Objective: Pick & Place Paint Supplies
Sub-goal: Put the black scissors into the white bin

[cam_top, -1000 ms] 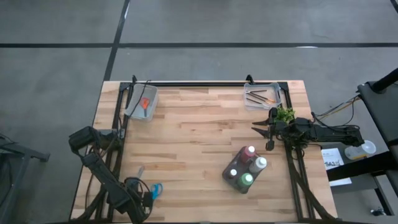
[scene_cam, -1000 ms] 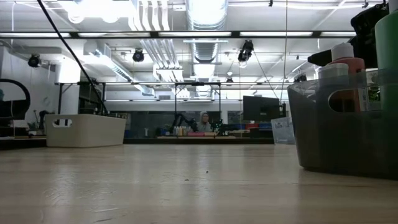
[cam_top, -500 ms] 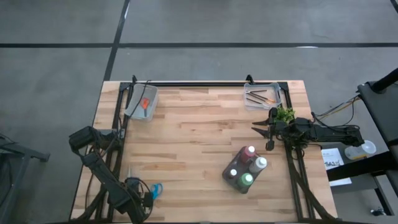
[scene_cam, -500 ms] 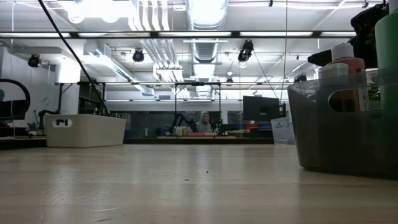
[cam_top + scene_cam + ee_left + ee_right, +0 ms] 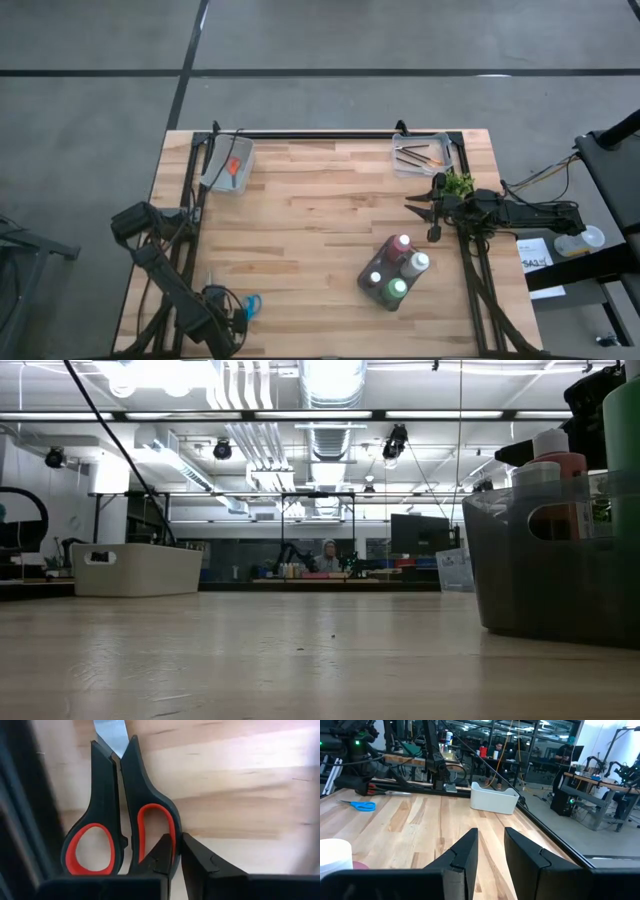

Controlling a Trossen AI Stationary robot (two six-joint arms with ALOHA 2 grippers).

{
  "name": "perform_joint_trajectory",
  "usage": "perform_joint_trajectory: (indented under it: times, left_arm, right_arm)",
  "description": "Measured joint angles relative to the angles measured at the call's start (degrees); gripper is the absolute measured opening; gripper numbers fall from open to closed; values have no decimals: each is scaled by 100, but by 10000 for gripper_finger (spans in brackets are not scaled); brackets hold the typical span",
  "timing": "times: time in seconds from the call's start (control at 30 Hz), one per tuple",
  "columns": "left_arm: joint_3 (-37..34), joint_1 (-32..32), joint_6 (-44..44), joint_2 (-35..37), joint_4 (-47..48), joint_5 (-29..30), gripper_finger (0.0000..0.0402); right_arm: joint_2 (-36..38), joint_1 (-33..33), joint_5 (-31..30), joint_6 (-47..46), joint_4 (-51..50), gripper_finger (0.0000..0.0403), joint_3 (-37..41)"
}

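While the worktop [image 5: 320, 225] carries the paint bottles [image 5: 400, 245] bunched in a dark caddy [image 5: 540, 580] near right, my left end effector [image 5: 177, 842] pinches a scissors [image 5: 107, 820] handle at the near-left corner. My right end effector [image 5: 420, 208], fingers narrowly apart and empty, is farther back. The bottles sit just nearward of it, and the paintbrushes [image 5: 415, 155] lie left-right in the far-right tray [image 5: 442, 140]. I cannot count the brushes.

Even, bright overhead light on the table [image 5: 320, 200], ceiling strip lights [image 5: 330, 415] glaring white across the room, and the scissors [image 5: 120, 820] beside the left gripper [image 5: 179, 851] soft, slightly blurred.
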State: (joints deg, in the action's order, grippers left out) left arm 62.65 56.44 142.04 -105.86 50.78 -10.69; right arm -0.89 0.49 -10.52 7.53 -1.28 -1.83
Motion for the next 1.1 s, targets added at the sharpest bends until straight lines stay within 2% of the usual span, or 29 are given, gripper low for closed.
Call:
perform_joint_trajectory:
  times: [0.33, 0.57, 0.83, 0.97, 1.1]
  left_arm:
    - [2, -263, -244, 441, 98, 171, 28]
    - [7, -466, -304, 815, 465, 534, 28]
    - [18, -807, -677, 1110, 1020, 1481, 28]
    - [12, -1123, -1213, 1251, 1359, 2073, 28]
    - [4, -1571, -1965, 1383, 1696, 2337, 28]
  right_arm:
    - [0, 0, 0, 0, 0, 90, 0]
    - [0, 0, 0, 0, 0, 90, 0]
    - [0, -1, -1, 0, 0, 90, 0]
    - [0, -1, 0, 0, 0, 90, 0]
    - [0, -2, 0, 0, 0, 90, 0]
